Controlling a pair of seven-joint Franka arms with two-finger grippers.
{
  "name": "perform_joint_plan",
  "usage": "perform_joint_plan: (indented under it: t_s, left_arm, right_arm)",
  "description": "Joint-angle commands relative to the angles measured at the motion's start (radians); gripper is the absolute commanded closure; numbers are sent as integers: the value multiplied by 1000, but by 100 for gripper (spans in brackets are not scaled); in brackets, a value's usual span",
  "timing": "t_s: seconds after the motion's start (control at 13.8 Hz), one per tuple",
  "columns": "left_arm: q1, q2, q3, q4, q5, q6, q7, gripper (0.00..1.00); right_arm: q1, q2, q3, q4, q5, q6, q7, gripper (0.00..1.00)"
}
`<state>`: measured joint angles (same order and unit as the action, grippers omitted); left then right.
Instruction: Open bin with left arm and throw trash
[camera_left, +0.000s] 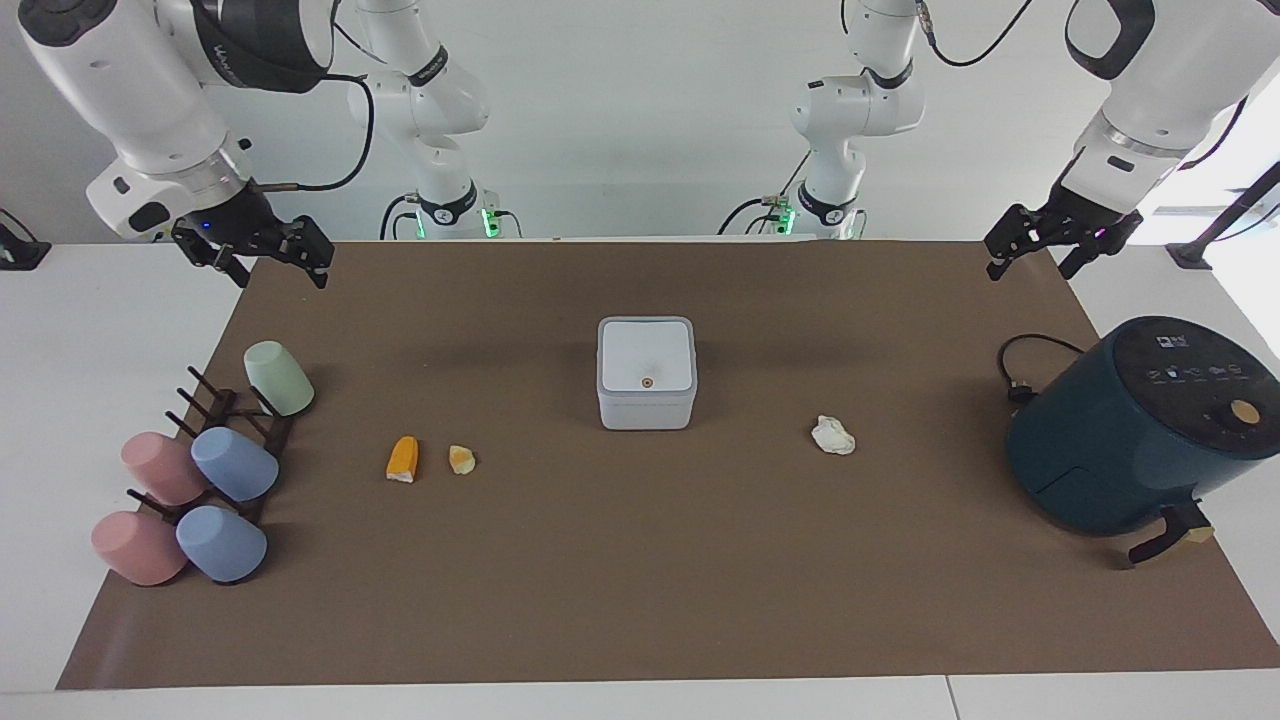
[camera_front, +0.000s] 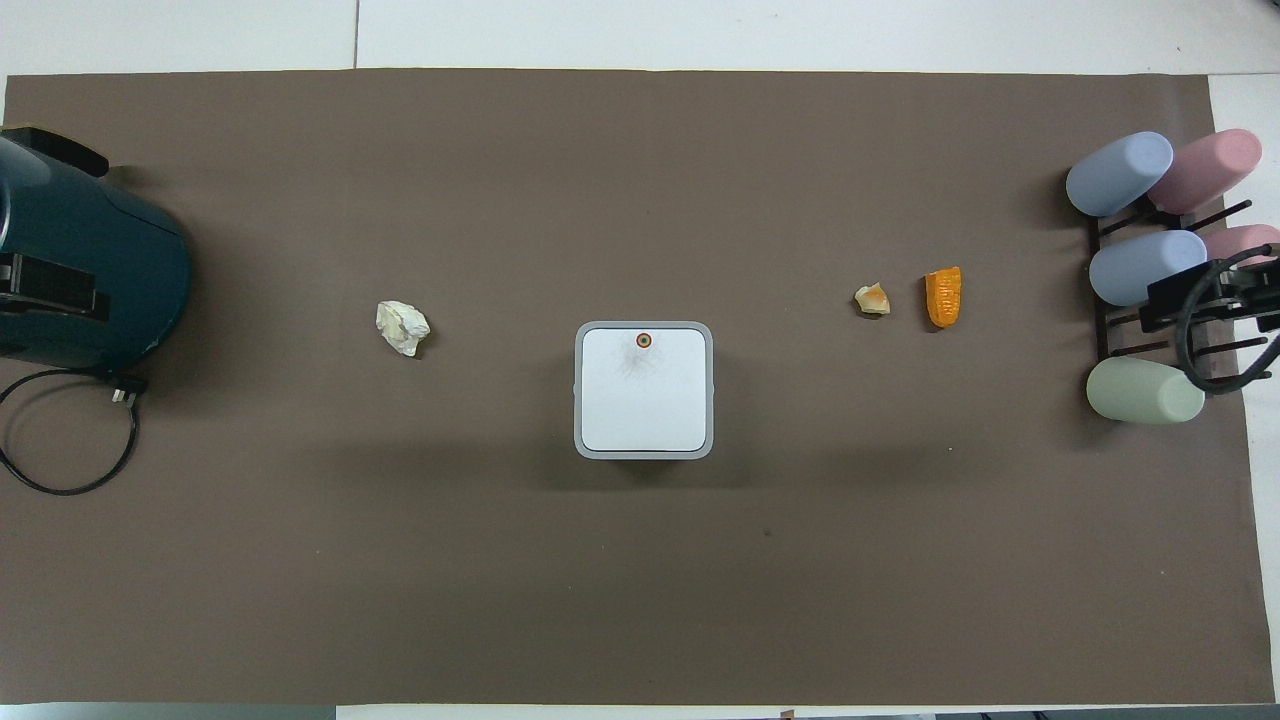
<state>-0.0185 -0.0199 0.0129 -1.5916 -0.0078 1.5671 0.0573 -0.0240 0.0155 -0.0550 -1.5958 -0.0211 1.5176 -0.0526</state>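
The bin (camera_left: 646, 372) is a small pale grey box in the middle of the brown mat, with its white lid shut; it also shows in the overhead view (camera_front: 644, 390). The orange wedge (camera_left: 402, 459) (camera_front: 944, 296) and the yellow-orange lump (camera_left: 461, 459) (camera_front: 871, 299) lie side by side toward the right arm's end. The white paper wad (camera_left: 832, 435) (camera_front: 402, 327) lies toward the left arm's end. My left gripper (camera_left: 1035, 262) hangs open and empty high above the air fryer. My right gripper (camera_left: 280, 272) hangs open and empty high above the cup rack.
A dark teal air fryer (camera_left: 1135, 425) (camera_front: 80, 270) with a black cord (camera_front: 60, 440) stands at the left arm's end. A dark rack with several pastel cups (camera_left: 235, 465) (camera_front: 1140, 270) stands at the right arm's end.
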Motion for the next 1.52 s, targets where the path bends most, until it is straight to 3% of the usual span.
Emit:
perform_joint_plan:
  t_s: [0.0, 0.51, 0.58, 0.65, 0.72, 0.8, 0.94, 1.09, 1.45]
  left_arm:
    - [-1, -29, -2, -28, 20, -9, -4, 0]
    - [-5, -29, -2, -30, 20, -7, -11, 0]
    - [-5, -28, -4, -24, 20, -19, -13, 34]
    - [-24, -29, -8, -24, 20, -42, -14, 97]
    - [-43, -32, -10, -31, 20, -42, -10, 100]
    - [-47, -32, -14, -36, 19, -17, -14, 100]
    - [-108, -37, -14, -59, 15, 48, -20, 100]
    - [-179, -57, -16, -132, 3, 159, -103, 100]
    - [-366, -28, -17, -231, -73, 376, -128, 100]
  right_arm:
    - [-11, -2, 6, 2, 6, 13, -45, 0]
    - [-13, -3, 6, -3, 9, 15, -47, 0]
    - [-13, -3, 6, -3, 10, 13, -49, 0]
    - [-13, -5, 7, -7, 12, 15, -47, 0]
    - [-10, -9, 6, -24, 9, 29, -41, 0]
    - [-5, -43, 7, -105, 9, 106, -46, 0]
    - [-1, -116, 9, -305, 19, 307, -71, 0]
    - [51, -111, 15, -418, 21, 492, -72, 0]
    - [94, 145, 17, -463, 98, 875, -13, 0]
